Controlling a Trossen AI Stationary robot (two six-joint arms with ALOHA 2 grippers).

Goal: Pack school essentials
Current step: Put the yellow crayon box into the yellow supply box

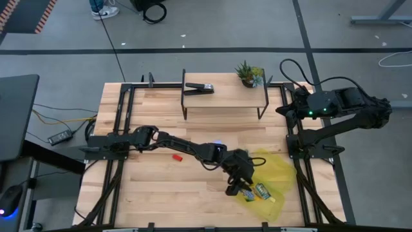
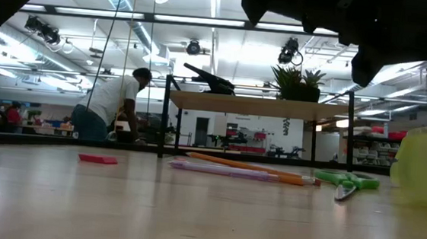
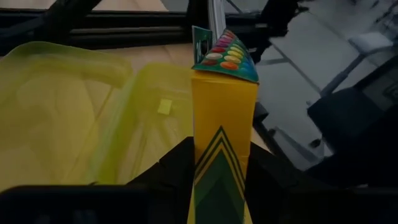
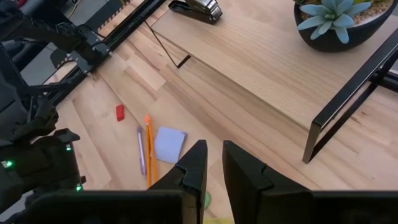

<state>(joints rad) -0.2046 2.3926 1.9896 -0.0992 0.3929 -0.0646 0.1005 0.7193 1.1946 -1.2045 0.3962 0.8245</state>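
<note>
Crayon box (image 3: pixel 224 118) stands upright between the left gripper's (image 3: pixel 221 186) dark fingers, which are clamped on its yellow sides, its flap with the coloured ovals tipped open at the far end. From above, that left gripper (image 1: pixel 239 175) is stretched across the table and sits over the yellow pouch (image 1: pixel 277 169), just at its near edge, with the box (image 1: pixel 261 191) showing as a small yellow-green shape on the plastic beside the claw. The left wrist view shows the pouch (image 3: pixel 68 118) lying open beyond the box (translucent, with a small yellow tab on its inner side).

The right gripper (image 4: pixel 212 163) waits well off by the table's right edge, near the shelf; its fingers stand slightly apart with nothing between them.

The rest of the task's things lie apart from the left claw, toward the table's middle. The right wrist view gives them best: red piece (image 4: pixel 120 112), orange pencil (image 4: pixel 148 146) and pink pencil (image 4: pixel 141 152) side by side, and the blue notepad (image 4: pixel 170 144) just beside the pencils. Only the low view shows the scissors (image 2: pixel 350 181) clearly, green-handled, lying flat at the pencils' (image 2: pixel 248 169) right-hand end, with the red piece (image 2: pixel 97 158) off to the left and the pouch (image 2: pixel 426 167) rising at the right edge.

On the shelf (image 1: pixel 225 96) sit a stapler (image 1: pixel 201 87) and a plant (image 1: pixel 249 73). A person (image 2: pixel 112 100) bends over in the room behind.
</note>
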